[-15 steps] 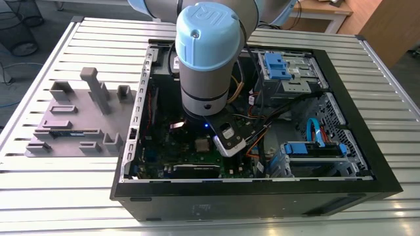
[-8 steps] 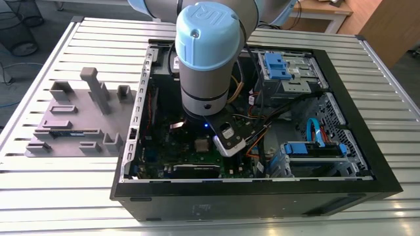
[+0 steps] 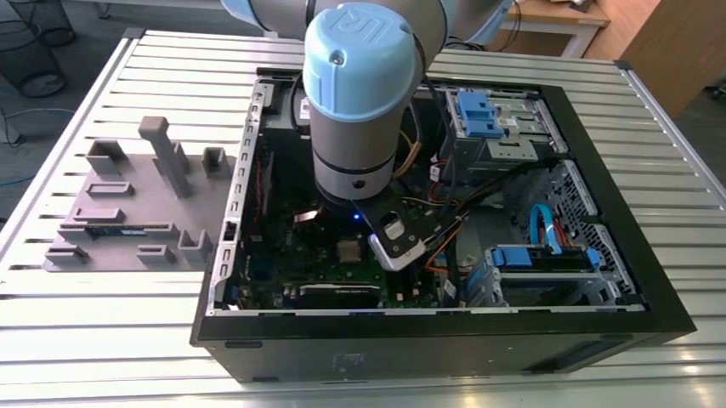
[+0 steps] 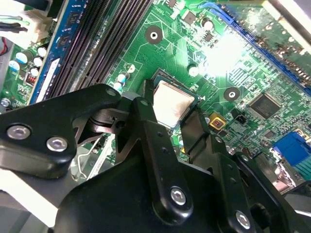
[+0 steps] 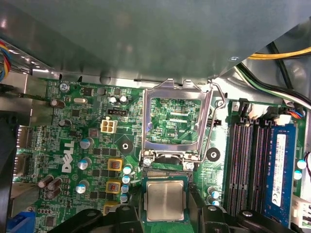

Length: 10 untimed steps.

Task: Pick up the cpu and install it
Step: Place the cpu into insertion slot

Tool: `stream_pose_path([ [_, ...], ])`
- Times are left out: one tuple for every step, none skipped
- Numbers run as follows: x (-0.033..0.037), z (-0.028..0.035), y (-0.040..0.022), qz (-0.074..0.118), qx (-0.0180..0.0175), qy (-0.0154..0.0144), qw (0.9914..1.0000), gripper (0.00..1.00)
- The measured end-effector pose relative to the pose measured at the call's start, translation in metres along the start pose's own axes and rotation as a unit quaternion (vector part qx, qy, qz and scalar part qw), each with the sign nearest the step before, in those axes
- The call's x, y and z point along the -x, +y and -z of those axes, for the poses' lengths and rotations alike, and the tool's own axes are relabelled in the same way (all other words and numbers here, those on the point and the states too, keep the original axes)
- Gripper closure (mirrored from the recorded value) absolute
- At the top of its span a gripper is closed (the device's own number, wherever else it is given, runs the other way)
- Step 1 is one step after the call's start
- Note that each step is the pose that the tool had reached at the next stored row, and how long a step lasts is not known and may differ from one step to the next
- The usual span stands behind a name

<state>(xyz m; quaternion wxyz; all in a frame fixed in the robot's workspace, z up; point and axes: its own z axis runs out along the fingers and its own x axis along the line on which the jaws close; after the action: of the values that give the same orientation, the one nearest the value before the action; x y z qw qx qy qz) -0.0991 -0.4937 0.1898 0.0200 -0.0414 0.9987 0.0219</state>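
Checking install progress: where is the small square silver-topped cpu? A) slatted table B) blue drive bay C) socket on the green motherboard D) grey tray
C: in the first wrist view the small square silver-topped cpu is at the green motherboard, right beside the open metal socket frame.

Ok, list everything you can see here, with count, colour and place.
table: one, silver, slatted, under everything
computer case: one, black, open, on the table
tray: one, grey, exterior view's left of the case
memory stick: one, dark, in the tray
motherboard: one, green, inside the case
socket frame: one, silver, swung open beside the cpu
cpu: one, silver, at the socket
gripper: one, black, shut on the cpu
arm: one, light blue and grey, above the case
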Motion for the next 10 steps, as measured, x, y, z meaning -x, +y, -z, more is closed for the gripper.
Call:
stream_pose_path([
  [0.0001,0.0023,0.0,0.0,-0.0003,0.0001,1.0,0.53],
  [0.0001,0.0044,0.0,0.0,-0.0006,0.0004,1.0,0.53],
  [0.0001,0.0057,0.0001,0.0,-0.0006,0.0005,1.0,0.53],
  [0.0002,0.0063,0.0001,0.0,-0.0006,0.0005,1.0,0.53],
  [0.0002,0.0064,0.0002,0.0,-0.0005,0.0004,1.0,0.53],
  [0.0002,0.0064,0.0002,-0.001,-0.0005,0.0004,1.0,0.53],
  [0.0002,0.0064,0.0001,-0.004,-0.0007,0.0003,0.99999,0.53],
  [0.0002,0.0063,0.0001,-0.009,-0.001,0.0001,0.99996,0.53],
  [0.0001,0.0062,0.0,-0.014,-0.0012,-0.0001,0.9999,0.53],
  [0.0001,0.0063,0.0,-0.016,-0.0013,-0.0001,0.99988,0.53],
])
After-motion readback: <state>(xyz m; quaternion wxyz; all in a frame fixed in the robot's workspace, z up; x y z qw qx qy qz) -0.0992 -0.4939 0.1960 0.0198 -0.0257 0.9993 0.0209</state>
